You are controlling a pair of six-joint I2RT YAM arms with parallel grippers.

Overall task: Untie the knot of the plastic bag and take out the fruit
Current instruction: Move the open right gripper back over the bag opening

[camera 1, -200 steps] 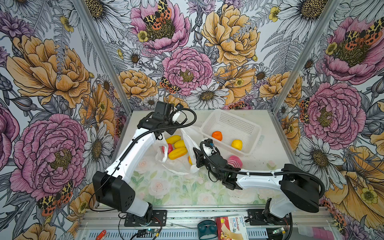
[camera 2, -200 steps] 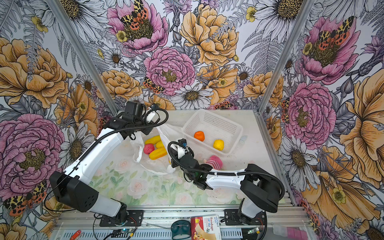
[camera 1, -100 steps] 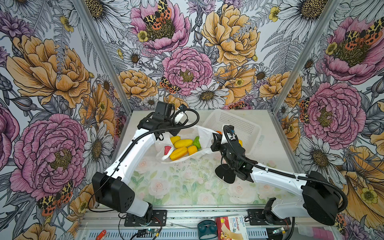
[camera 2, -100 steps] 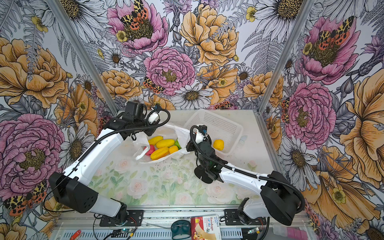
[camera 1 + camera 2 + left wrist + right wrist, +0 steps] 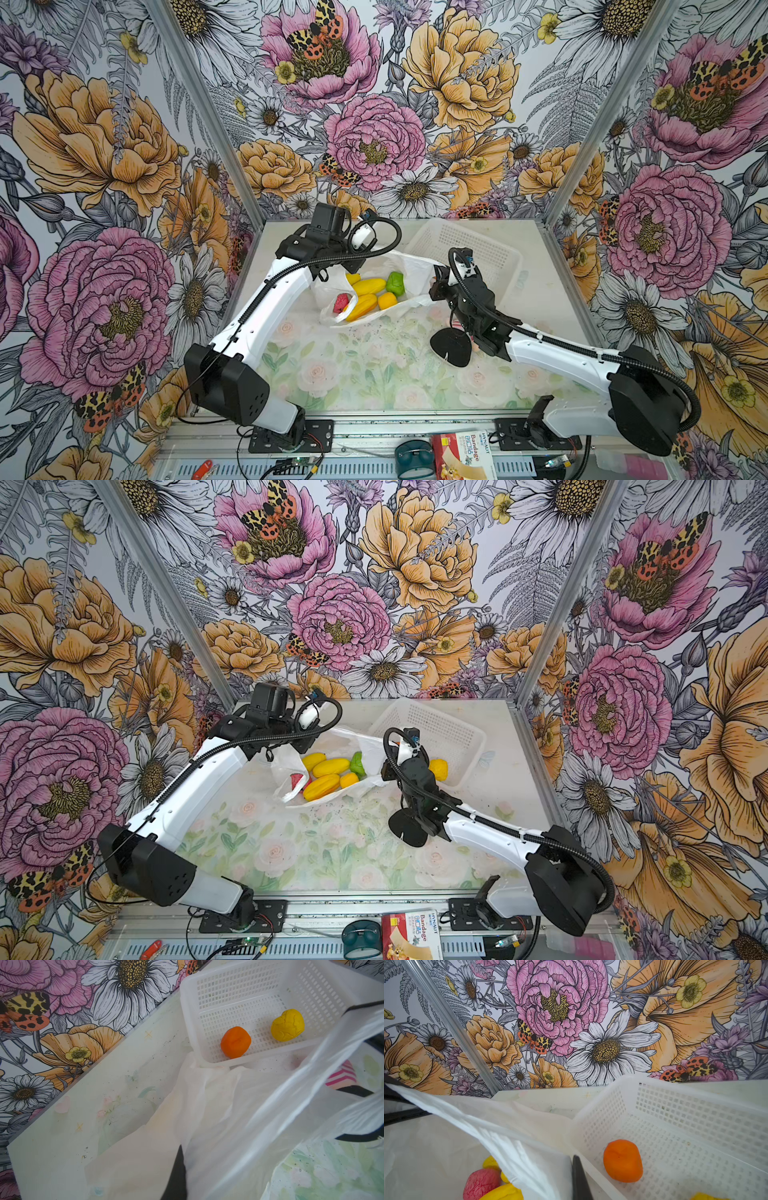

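Along the near edge the bench shows bare flowered surface, an open stretch between my two forearms. Just past it, toward the right edge, the doll lies against my right forearm; whether its black hair touches the arm or is tucked under it, I cannot tell.

Further in, at the middle of the bench, the plastic bag is stretched between my hands with its mouth pulled wide. My left hand is pinched together on the rim nearer the left edge. My right hand is pinched together on the opposite rim.

The fruit lies in the sagging middle: yellow oblong pieces, a green one toward my right hand and a pink-red one by the left rim.

Beyond my right hand, toward the far right corner, the basket sits with its near wall just beside the bag. It holds an orange fruit and a yellow fruit, lying apart. A bare strip of bench runs along the far edge.
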